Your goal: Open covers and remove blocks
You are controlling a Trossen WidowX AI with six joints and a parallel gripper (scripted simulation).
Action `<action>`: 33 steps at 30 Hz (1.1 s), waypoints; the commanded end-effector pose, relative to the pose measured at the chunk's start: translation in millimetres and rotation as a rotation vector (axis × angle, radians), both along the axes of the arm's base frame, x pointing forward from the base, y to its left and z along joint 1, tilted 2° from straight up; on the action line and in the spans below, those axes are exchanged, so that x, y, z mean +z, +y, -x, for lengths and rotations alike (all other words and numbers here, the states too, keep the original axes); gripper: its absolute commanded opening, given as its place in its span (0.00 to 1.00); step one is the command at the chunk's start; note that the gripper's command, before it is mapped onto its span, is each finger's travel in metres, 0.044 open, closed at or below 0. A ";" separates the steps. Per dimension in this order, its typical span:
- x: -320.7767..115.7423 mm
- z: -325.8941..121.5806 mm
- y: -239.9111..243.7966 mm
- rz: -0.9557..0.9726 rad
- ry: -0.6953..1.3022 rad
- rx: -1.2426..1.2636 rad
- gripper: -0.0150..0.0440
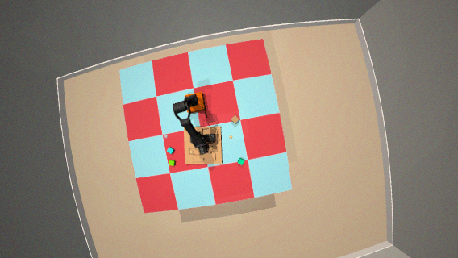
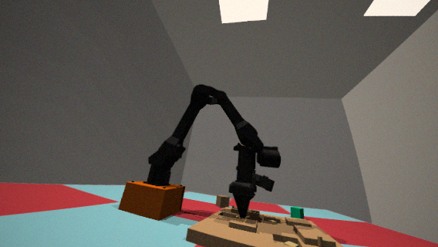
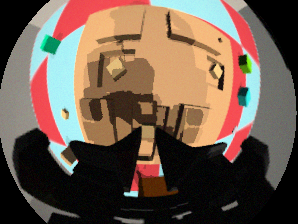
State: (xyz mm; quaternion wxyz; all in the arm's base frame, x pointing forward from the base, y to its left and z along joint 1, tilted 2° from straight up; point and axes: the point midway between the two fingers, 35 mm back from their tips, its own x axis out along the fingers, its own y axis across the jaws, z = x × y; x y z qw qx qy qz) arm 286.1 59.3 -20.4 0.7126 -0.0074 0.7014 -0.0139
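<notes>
The tan puzzle board [image 1: 191,161] [image 2: 210,233] [image 3: 182,67] lies in front of the arm. My gripper [image 2: 243,216] [image 3: 148,129] points down at its near part, shut on a small tan knob [image 3: 148,133], apparently a cover's; the arm hides this in the top view. One pale square piece [image 3: 116,67] stands at the board's left in the wrist view, another [image 3: 216,71] at its right. A green block [image 1: 241,161] [image 2: 297,212] [image 3: 50,45], a lime block [image 1: 172,163] [image 3: 245,64], a cyan block [image 1: 170,150] [image 3: 243,96] and a brown block [image 1: 235,119] [image 2: 222,201] [image 3: 68,155] lie off the board.
A small tan piece [image 1: 231,137] [image 3: 65,114] lies beside the board, and a tiny pale piece [image 1: 165,136] lies on its other side. Raised rails and panels stand up from the board. The orange base [image 1: 197,102] [image 2: 152,201] [image 3: 152,186] stands behind its near edge.
</notes>
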 end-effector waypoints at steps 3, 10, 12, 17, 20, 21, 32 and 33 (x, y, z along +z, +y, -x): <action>9.2 -2.3 0.8 -0.001 -0.007 0.000 0.39; 18.3 -2.0 1.2 0.000 -0.006 0.000 0.39; 20.9 -1.8 1.3 0.000 -0.006 0.000 0.39; 27.5 -1.3 1.6 0.001 -0.005 0.001 0.39; 31.5 -1.0 1.7 0.001 -0.005 0.001 0.39; 32.7 -0.9 1.7 0.001 -0.005 0.001 0.39; 48.8 -0.5 2.3 0.002 -0.004 0.002 0.39; 51.4 -0.6 2.5 0.002 -0.004 0.002 0.39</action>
